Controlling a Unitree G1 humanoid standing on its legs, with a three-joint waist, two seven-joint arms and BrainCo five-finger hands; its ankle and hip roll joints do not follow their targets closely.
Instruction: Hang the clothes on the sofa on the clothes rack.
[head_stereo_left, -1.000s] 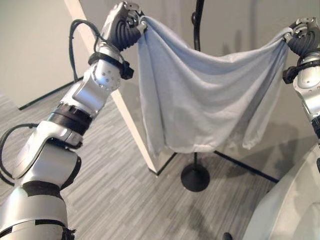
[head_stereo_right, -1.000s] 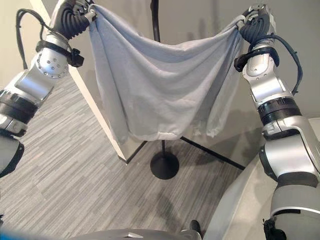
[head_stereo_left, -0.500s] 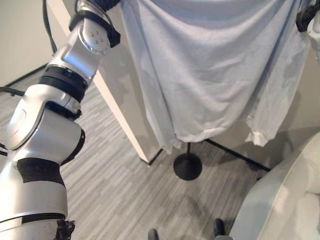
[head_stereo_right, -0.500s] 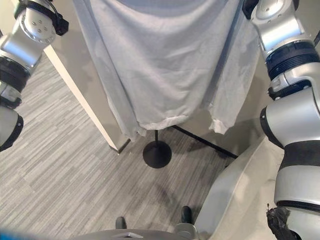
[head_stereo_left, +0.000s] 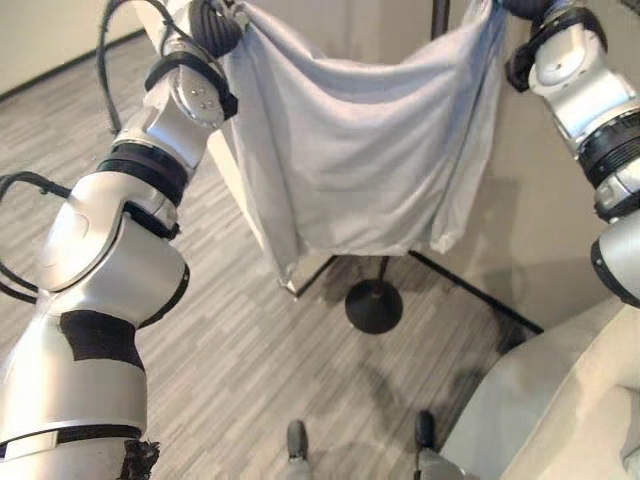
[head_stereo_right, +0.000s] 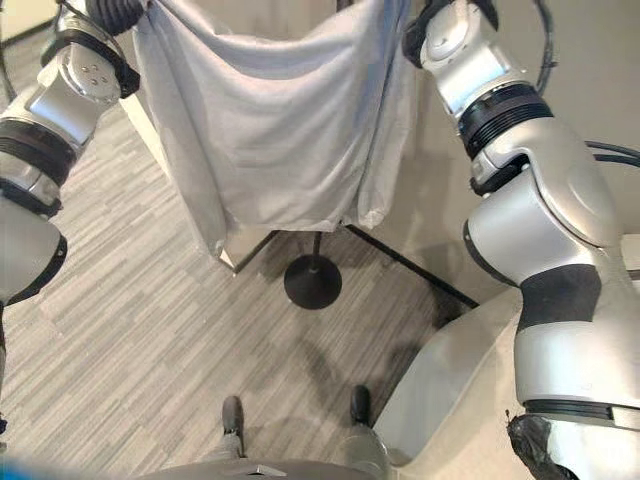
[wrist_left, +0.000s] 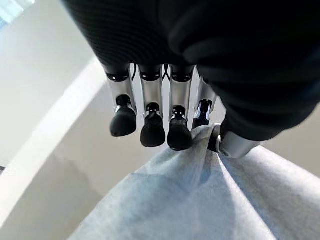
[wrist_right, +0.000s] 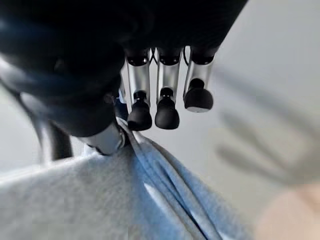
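A light blue-grey cloth (head_stereo_left: 360, 160) hangs spread between my two raised hands, sagging in the middle. My left hand (head_stereo_left: 215, 20) is shut on its upper left corner; up close, the thumb and fingers (wrist_left: 152, 132) pinch the cloth (wrist_left: 200, 200). My right hand (wrist_right: 167, 117) is shut on the other corner, and the fabric (wrist_right: 75, 200) runs out from under its thumb. The clothes rack stands just behind the cloth: a black pole (head_stereo_left: 437, 12) rises above the top edge, and its round black base (head_stereo_left: 373, 305) rests on the floor below the hem.
A pale sofa (head_stereo_left: 560, 400) fills the lower right corner. A white wall corner (head_stereo_left: 250, 215) stands behind the cloth's left side. A black skirting line (head_stereo_left: 470, 290) runs along the wall to the right of the base. Grey striped floor (head_stereo_left: 250, 370) lies in front.
The whole picture has shifted as the camera moved. Both hands still hold the cloth's top corners, and the cloth stays spread in front of the rack pole.
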